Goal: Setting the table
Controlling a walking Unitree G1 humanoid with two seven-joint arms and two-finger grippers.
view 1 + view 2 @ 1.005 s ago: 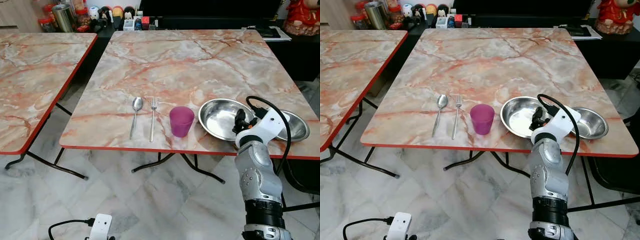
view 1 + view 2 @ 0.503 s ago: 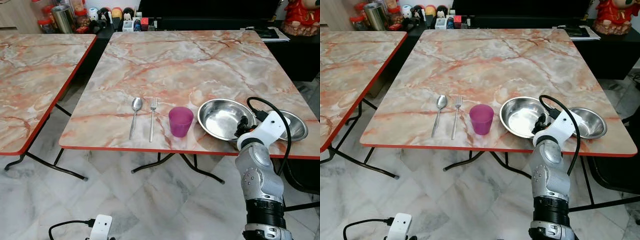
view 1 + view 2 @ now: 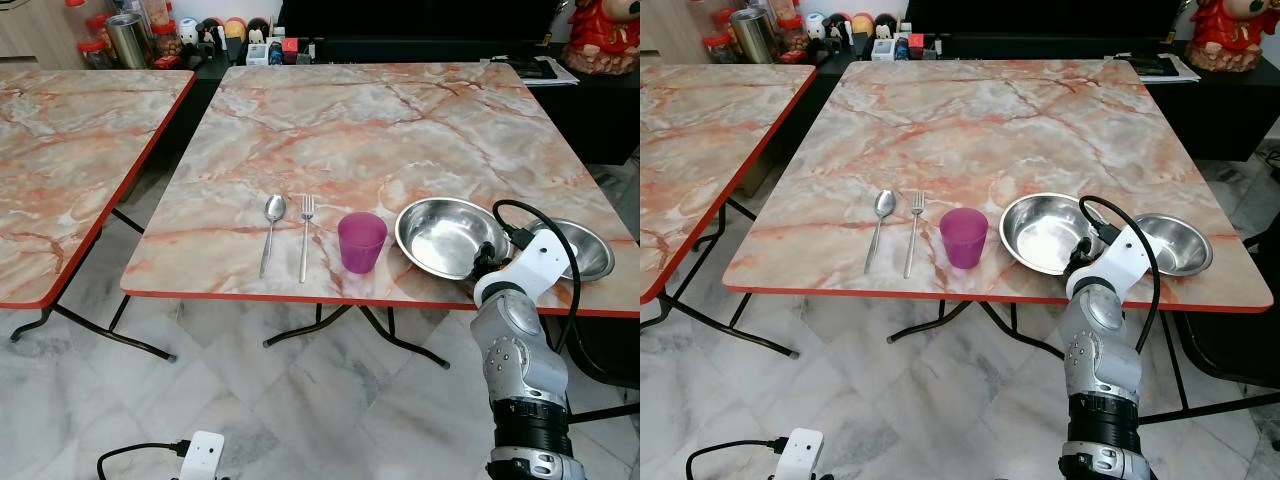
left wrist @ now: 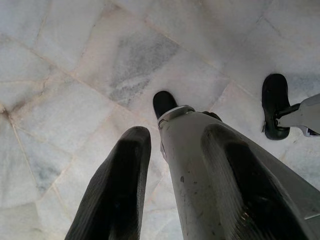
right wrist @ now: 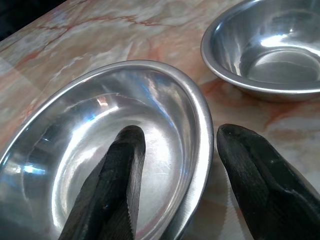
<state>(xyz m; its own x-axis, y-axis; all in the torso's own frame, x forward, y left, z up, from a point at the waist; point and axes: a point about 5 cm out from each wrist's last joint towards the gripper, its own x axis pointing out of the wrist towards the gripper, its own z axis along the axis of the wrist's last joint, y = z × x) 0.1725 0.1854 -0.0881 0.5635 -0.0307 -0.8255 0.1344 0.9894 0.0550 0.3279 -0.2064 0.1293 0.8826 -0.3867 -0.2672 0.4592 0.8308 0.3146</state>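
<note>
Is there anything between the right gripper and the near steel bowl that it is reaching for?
Nothing visible is in the way. The right gripper is open astride the rim of the near steel bowl, one finger inside, one outside. The second bowl sits apart beside it.

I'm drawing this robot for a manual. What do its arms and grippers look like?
The right arm is silver metal with rounded joints, a black ribbed band lower down, a white wrist housing and a looping black cable. Each gripper, right gripper and left gripper, has two long, matte black, tapering fingers.
</note>
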